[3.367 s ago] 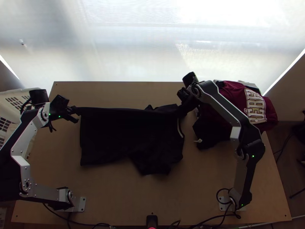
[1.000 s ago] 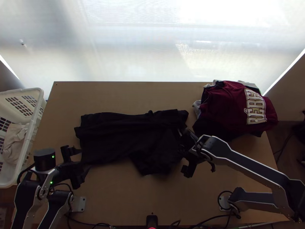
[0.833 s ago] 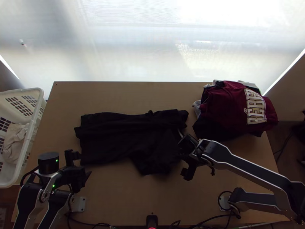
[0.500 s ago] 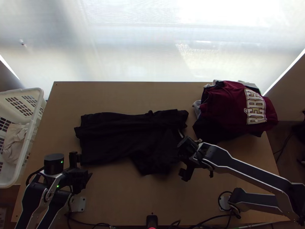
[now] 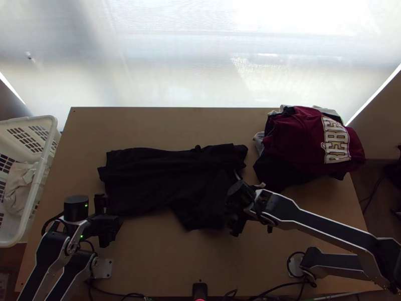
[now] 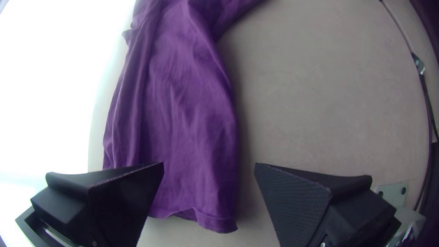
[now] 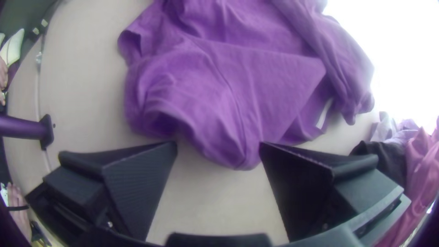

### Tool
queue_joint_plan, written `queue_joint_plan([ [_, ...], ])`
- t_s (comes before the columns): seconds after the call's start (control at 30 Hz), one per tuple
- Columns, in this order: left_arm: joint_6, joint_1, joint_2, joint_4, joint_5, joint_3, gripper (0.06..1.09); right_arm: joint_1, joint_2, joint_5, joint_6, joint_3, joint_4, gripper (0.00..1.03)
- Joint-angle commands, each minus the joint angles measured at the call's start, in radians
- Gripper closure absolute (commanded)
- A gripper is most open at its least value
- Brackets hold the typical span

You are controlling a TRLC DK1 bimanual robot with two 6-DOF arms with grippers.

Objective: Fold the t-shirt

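Observation:
My left gripper (image 5: 111,216) is at the shirt's lower left corner in the top view; in the left wrist view the gripper (image 6: 209,164) stands open above the hem end. Near the shirt's right end is my right gripper (image 5: 231,216); the right wrist view has this gripper (image 7: 218,145) open, a rounded fold of cloth between and beyond its fingertips. The black t-shirt (image 5: 150,183) lies lengthwise across the table, folded over with a wrinkled strip along its far side. Purple in the wrist views, the t-shirt (image 6: 187,119) has a bunched right end, the t-shirt (image 7: 238,87) showing loose folds there.
A heap of clothes with a dark red shirt (image 5: 311,135) lies at the table's far right. The white basket (image 5: 40,200) with light cloth in it stands off the left edge. Bare wood (image 5: 170,261) stretches along the near side.
Both grippers have let go of the shirt's far edge and come back to the near side; that edge now lies folded nearer. Lately the left moved slightly right and up, the right slightly left.

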Motion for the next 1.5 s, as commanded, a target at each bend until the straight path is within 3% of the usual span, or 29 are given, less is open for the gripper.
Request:
queue_joint_plan([
  [0.0,-0.003,0.006,0.026,0.053,-0.007,-0.03,0.12,0.005,0.031,-0.002,-0.002,-0.019,0.072,0.25],
  [0.17,0.002,0.006,0.03,0.094,-0.007,-0.055,0.17,0.005,0.049,-0.002,0.001,-0.021,0.112,0.25],
  [0.27,0.011,0.028,0.049,0.105,-0.01,-0.056,0.2,0.005,0.052,-0.002,0.001,-0.025,0.12,0.3],
  [0.47,0.06,0.097,0.092,0.143,-0.008,-0.061,0.37,0.007,0.052,-0.002,0.0,-0.044,0.132,0.34],
  [0.67,0.06,0.118,0.105,0.148,-0.005,-0.064,0.7,0.008,0.051,-0.004,-0.011,-0.061,0.16,0.59],
  [0.73,0.06,0.127,0.107,0.148,0.003,-0.066,0.85,0.008,0.051,-0.008,-0.017,-0.068,0.181,0.71],
  [0.87,0.06,0.141,0.113,0.154,0.015,-0.069,1.05,0.008,0.052,-0.014,-0.028,-0.081,0.221,1.0],
  [1.07,0.037,0.175,0.159,0.123,0.021,0.022,1.05,0.002,0.016,-0.034,-0.034,-0.074,0.196,1.0],
  [1.23,-0.024,0.201,0.199,-0.064,0.019,0.186,1.05,-0.019,-0.073,-0.162,-0.037,-0.048,0.014,1.0],
  [1.47,0.012,0.296,0.182,-0.2,0.021,0.243,1.05,-0.09,-0.202,-0.215,-0.046,-0.094,-0.114,1.0],
])
